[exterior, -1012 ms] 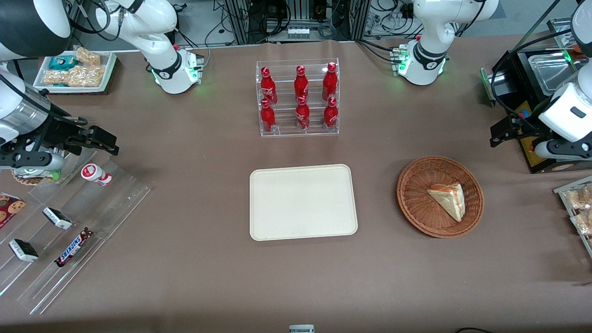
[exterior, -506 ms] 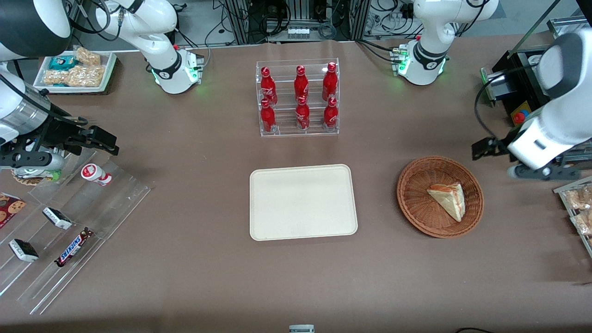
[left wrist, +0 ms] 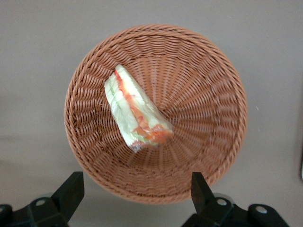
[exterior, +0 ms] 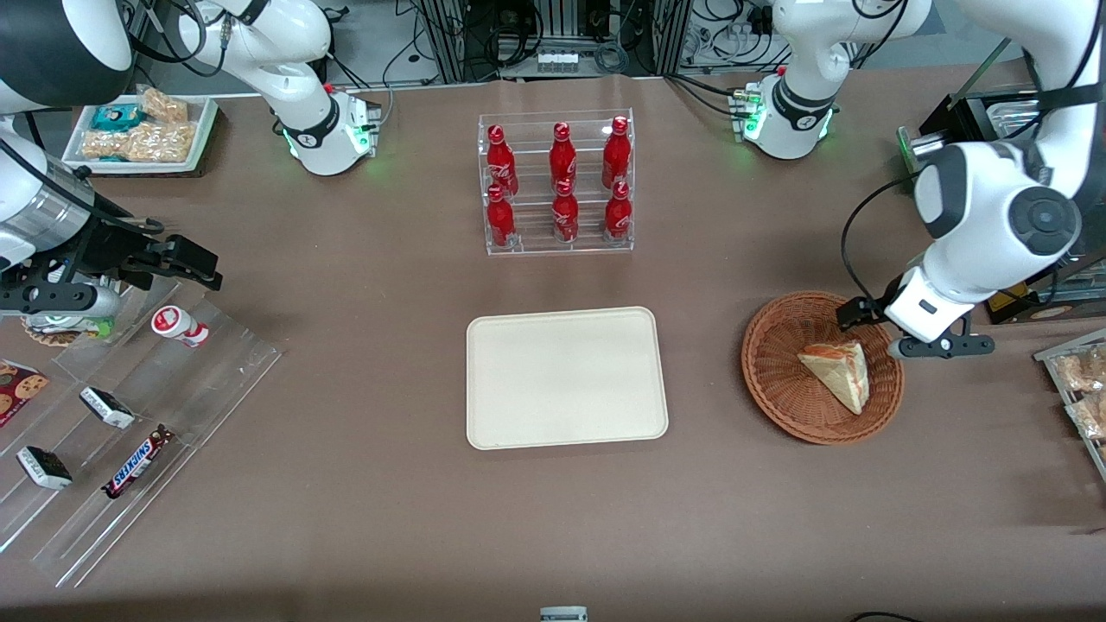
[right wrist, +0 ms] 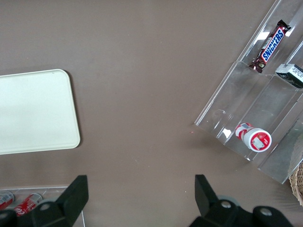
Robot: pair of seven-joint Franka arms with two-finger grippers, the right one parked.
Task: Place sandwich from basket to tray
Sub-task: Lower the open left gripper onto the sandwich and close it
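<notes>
The sandwich [exterior: 838, 374] lies in the wicker basket [exterior: 782, 389], a pale wedge with its red-orange and green filling edge up, resting on the weave toward the working arm's end of the worktop [exterior: 363, 285]. The pincer [left wrist: 135, 198] hangs above the basket's rim, released, its two black fingers [left wrist: 70, 193] spread wide and holding nothing; how high it stands over the sandwich is hard to judge. The cream tray [exterior: 566, 377] sits apart from the basket, toward the parked arm's end, nearer the front camera than the rack of red cola bottles [exterior: 557, 183].
</notes>
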